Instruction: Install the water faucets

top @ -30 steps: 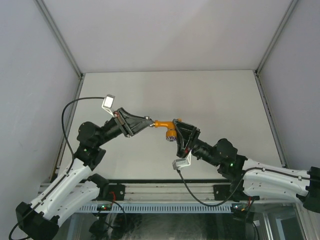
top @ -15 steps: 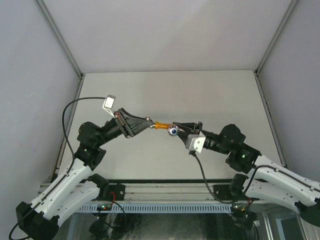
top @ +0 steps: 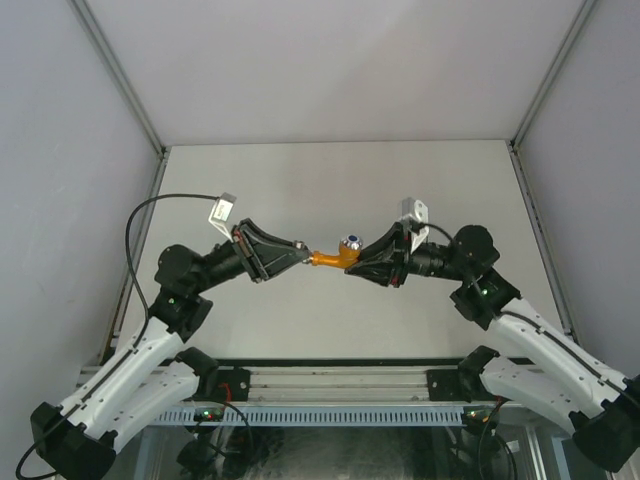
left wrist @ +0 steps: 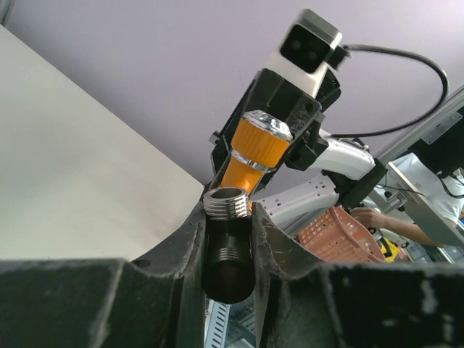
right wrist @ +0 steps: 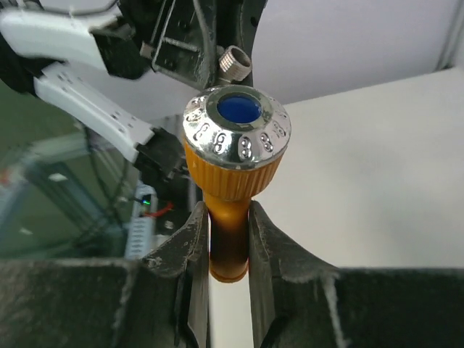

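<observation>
Currently both arms are raised over the table, with the grippers brought tip to tip above its middle. The orange-yellow tap is clamped in the right gripper and is held clear of the table surface, between the two gripper tips.

Right wrist view: the jaws are closed on the tap's orange body just below the knob. The knob's chrome rim and blue centre are turned toward the camera.

Top view: the knob is seen facing upward, and the tap's orange body is run leftward to the left gripper.

A grey metal pipe fitting is clamped in the left gripper, with a jaw pressed against each side of it. Its threaded end is pointed out past the fingertips toward the tap.

Left wrist view: the tap's orange end is seen directly behind the fitting's threaded rim. The two parts are lined up and at least very close. Whether the threads are engaged cannot be told.

Right wrist view: the fitting's threaded rim is visible just behind the knob, at the left gripper's tip.

An orange mesh basket is seen off the table in the background of the left wrist view.
</observation>
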`<state>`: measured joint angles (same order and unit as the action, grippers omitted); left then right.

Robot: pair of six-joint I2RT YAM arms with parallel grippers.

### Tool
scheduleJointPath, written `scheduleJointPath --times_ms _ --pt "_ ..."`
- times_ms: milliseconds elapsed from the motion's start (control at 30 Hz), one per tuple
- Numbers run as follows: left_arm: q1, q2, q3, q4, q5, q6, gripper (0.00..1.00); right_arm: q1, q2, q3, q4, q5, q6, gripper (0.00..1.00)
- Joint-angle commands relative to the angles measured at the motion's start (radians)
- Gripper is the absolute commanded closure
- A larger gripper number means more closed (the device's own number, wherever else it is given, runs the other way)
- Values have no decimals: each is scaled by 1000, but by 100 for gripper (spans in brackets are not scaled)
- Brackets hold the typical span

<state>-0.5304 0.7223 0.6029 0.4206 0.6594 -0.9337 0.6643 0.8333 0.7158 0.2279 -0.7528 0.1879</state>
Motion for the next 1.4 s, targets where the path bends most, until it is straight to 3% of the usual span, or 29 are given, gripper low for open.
scheduleJointPath --times_ms 0,100,233,367,500,600,800,967,1067,1200,1367 --pt "11 12 -3 28 -50 116 99 -106 40 78 277 -91 570 100" --pt "9 9 -6 50 -40 116 100 -165 120 78 368 -151 820 100" --pt "10 5 -6 58 -42 113 100 -193 202 78 449 -220 1013 95" --pt "9 0 -9 60 -50 105 100 -215 240 80 448 -243 1067 75" --pt "10 -17 -19 81 -77 84 100 -246 221 79 341 -192 973 48" --pt "9 -27 -23 92 -100 63 100 -251 158 80 212 -110 809 36" --pt "10 -31 -25 113 -117 17 100 -249 -22 65 -23 227 267 25" --pt "9 -30 -25 121 -122 -10 100 -211 -151 -5 22 186 -200 21" --pt "10 -27 -25 133 -124 -24 100 -111 -208 -24 -74 150 -581 15" --pt "10 -24 -25 135 -129 -32 100 77 -235 -36 -227 244 -1014 10" --pt "10 -22 -25 136 -126 -41 100 218 -172 -44 -189 439 -1143 10"
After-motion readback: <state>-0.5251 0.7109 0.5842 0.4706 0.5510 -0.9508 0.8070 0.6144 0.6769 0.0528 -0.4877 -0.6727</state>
